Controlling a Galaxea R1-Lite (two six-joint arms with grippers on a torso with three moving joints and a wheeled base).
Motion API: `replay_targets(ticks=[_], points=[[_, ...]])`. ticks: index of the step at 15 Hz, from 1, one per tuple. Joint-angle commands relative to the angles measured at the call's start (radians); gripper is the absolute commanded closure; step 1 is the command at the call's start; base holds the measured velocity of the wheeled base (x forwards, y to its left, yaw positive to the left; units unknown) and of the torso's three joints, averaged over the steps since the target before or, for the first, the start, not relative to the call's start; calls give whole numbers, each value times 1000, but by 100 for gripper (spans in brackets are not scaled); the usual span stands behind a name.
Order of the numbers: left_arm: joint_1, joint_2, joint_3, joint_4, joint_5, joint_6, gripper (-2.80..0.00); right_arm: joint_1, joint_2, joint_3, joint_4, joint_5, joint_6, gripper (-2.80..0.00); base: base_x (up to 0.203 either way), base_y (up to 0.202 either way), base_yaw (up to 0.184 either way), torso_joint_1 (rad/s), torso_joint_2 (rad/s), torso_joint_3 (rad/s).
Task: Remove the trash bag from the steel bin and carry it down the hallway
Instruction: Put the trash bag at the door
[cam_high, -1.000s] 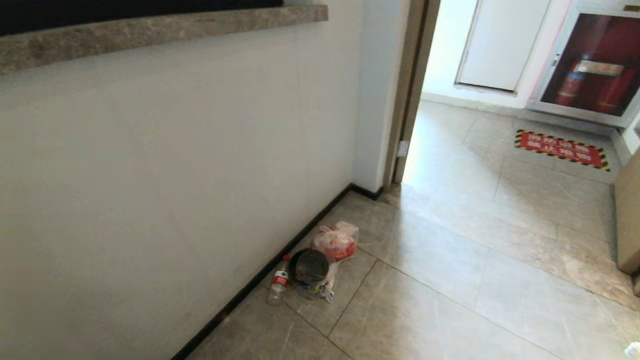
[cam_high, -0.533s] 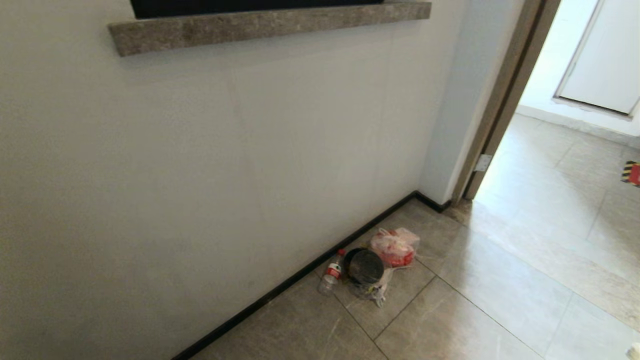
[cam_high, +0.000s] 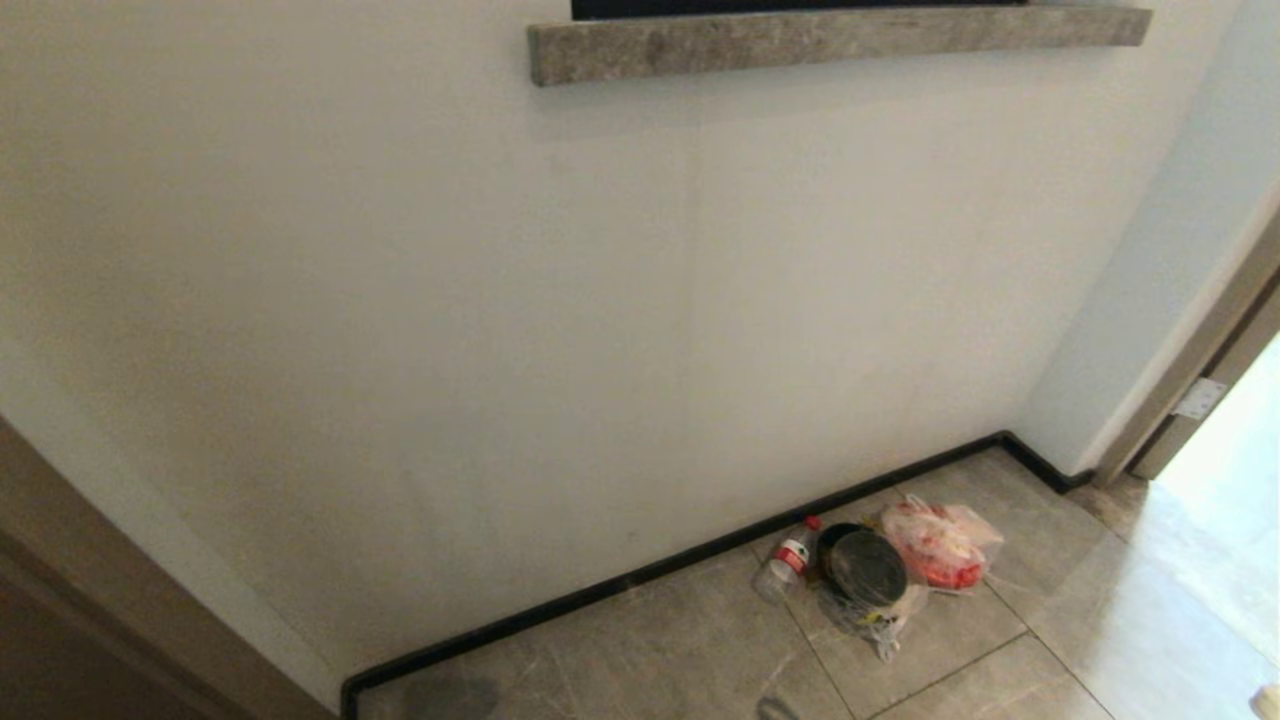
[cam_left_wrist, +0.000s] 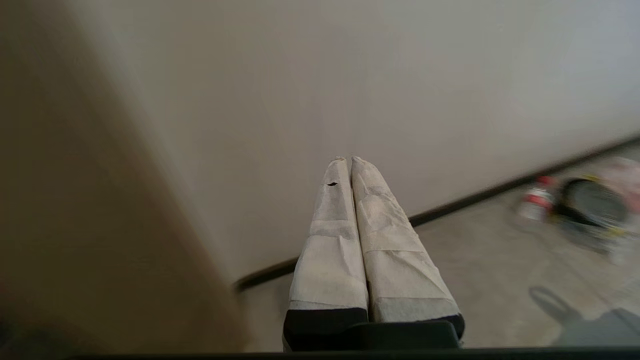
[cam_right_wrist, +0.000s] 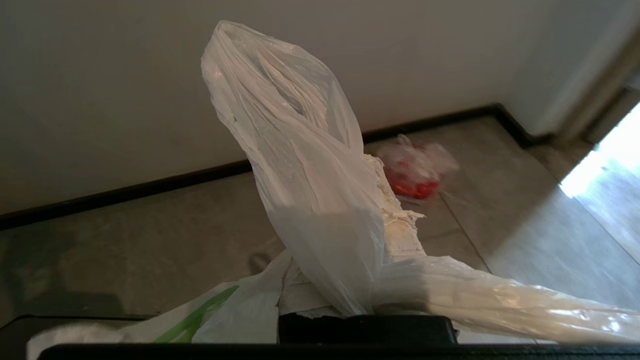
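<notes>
Against my right gripper (cam_right_wrist: 372, 200) hangs the trash bag (cam_right_wrist: 305, 165), its handle looped over the clenched fingers and its body trailing below, so it is already out of the steel bin (cam_high: 862, 568). That bin is not in view. My left gripper (cam_left_wrist: 350, 165) is closed and empty. I am turning left, away from the bright doorway on my right.

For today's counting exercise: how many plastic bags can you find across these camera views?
3. The trash bag is clamped in the right pincer. A pinkish bag lies on the floor beside the round dark container. A crumpled clear bag lies under that container. More may be hidden.
</notes>
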Motion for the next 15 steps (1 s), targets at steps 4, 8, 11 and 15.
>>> replay_targets(ticks=[4,8,11,15], points=[[0,0,1,0,0,0,0,-1,1,-1,1,1,-2,0,-1,-11,172,2,2,3],[0,0,0,-1,0,0,0,-1,1,-1,1,4,1,0,0,-11,170,3,0,1],[0,0,0,0,0,-2,0,-1,1,-1,0,2,0,0,-2,-7,137,2,0,1],[0,0,0,0,0,-2,0,-1,1,-1,-1,4,-1,0,0,-1,15,1,0,1]])
